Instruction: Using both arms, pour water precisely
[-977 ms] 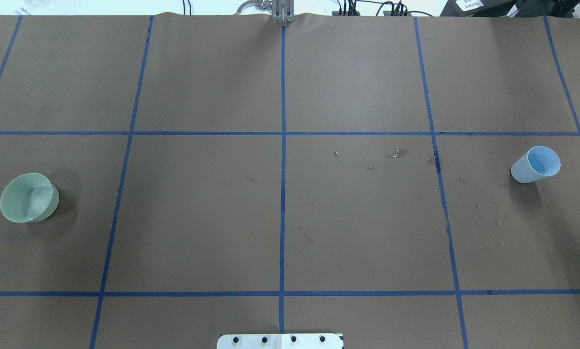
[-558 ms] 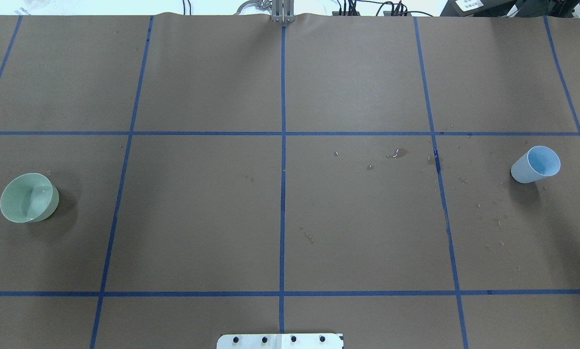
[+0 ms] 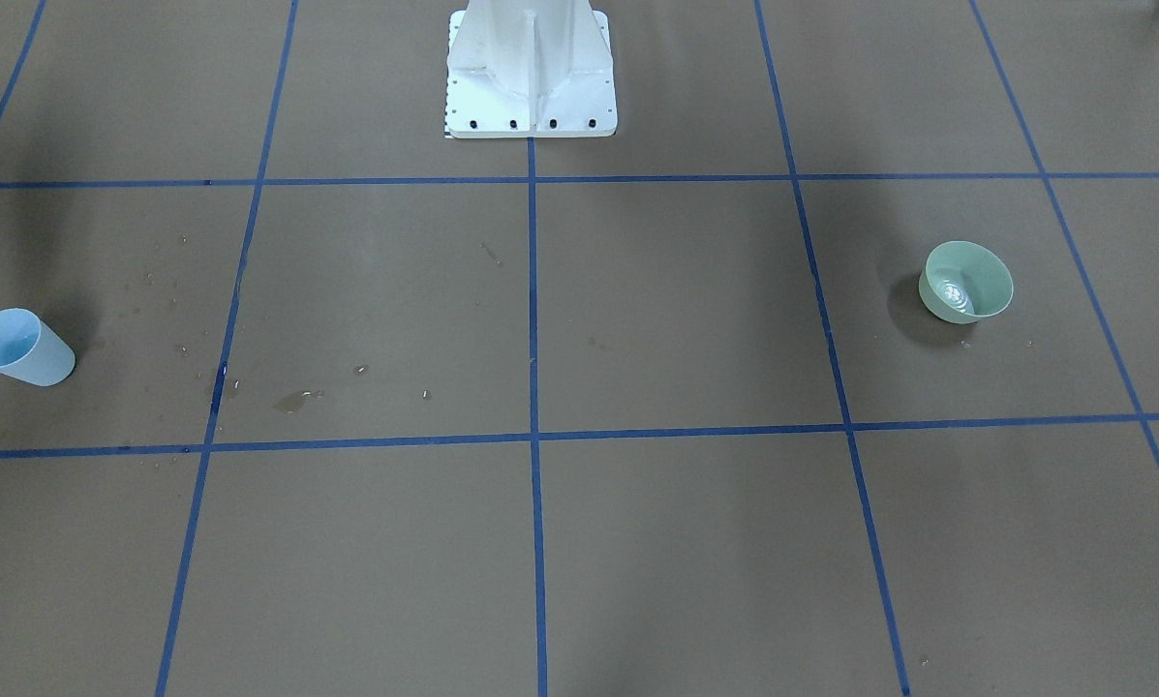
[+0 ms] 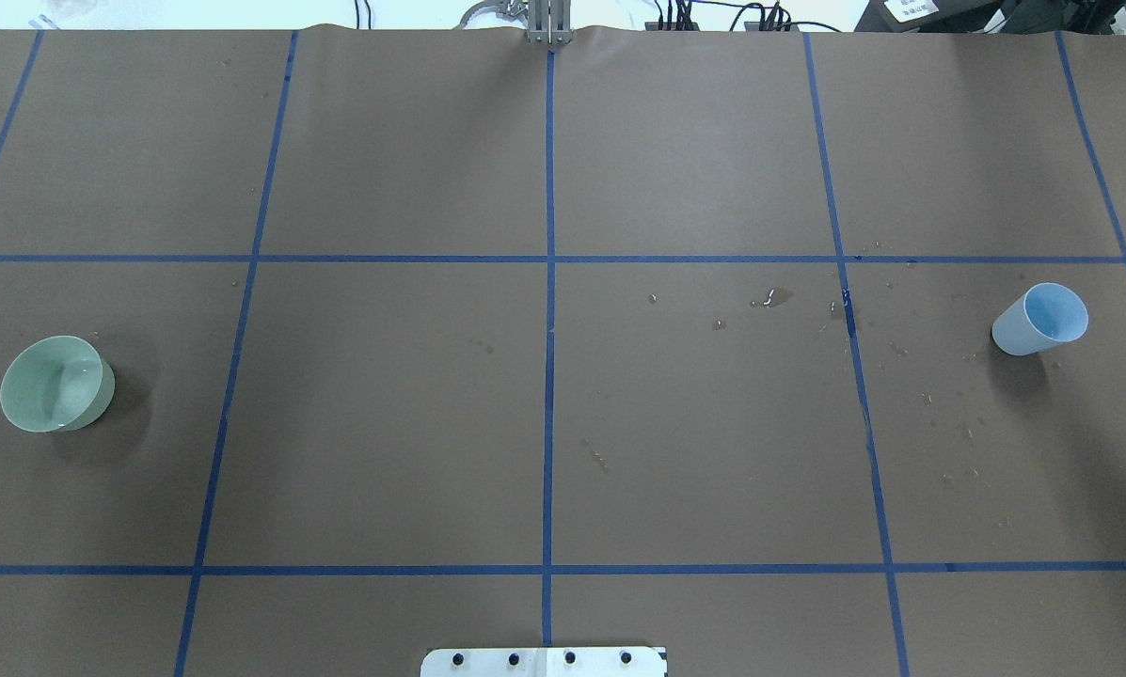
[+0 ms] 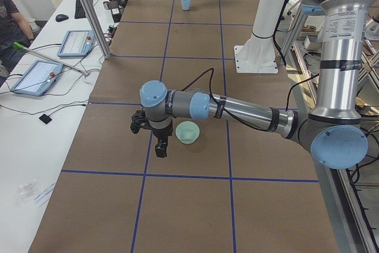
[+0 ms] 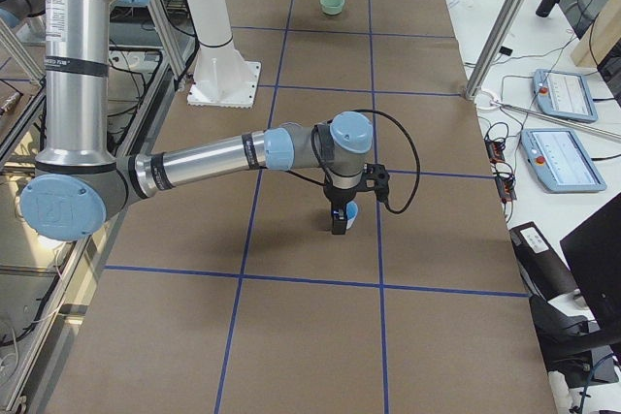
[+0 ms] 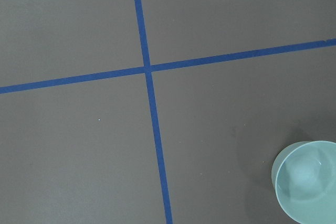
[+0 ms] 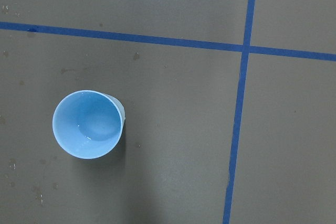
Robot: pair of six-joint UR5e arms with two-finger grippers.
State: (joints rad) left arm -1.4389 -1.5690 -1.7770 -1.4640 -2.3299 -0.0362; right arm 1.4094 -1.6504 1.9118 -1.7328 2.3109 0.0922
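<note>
A pale green bowl point(image 4: 55, 384) stands at the table's left and holds water that shows as whitish glints point(image 3: 952, 290). A light blue cup point(image 4: 1042, 318) stands upright at the right, with faint glints at its bottom point(image 8: 89, 136). No gripper shows in the overhead or front views. In the exterior left view my left gripper point(image 5: 160, 146) hangs above the table just beside the bowl point(image 5: 187, 132). In the exterior right view my right gripper point(image 6: 338, 222) hangs right next to the cup point(image 6: 350, 212). I cannot tell whether either gripper is open or shut.
Water drops and a small wet patch point(image 4: 777, 297) lie right of the table's middle. The white bolted pedestal point(image 3: 531, 68) stands at the robot's edge. Blue tape lines grid the brown table cover. Tablets and cables lie beyond the far edge point(image 6: 558, 94).
</note>
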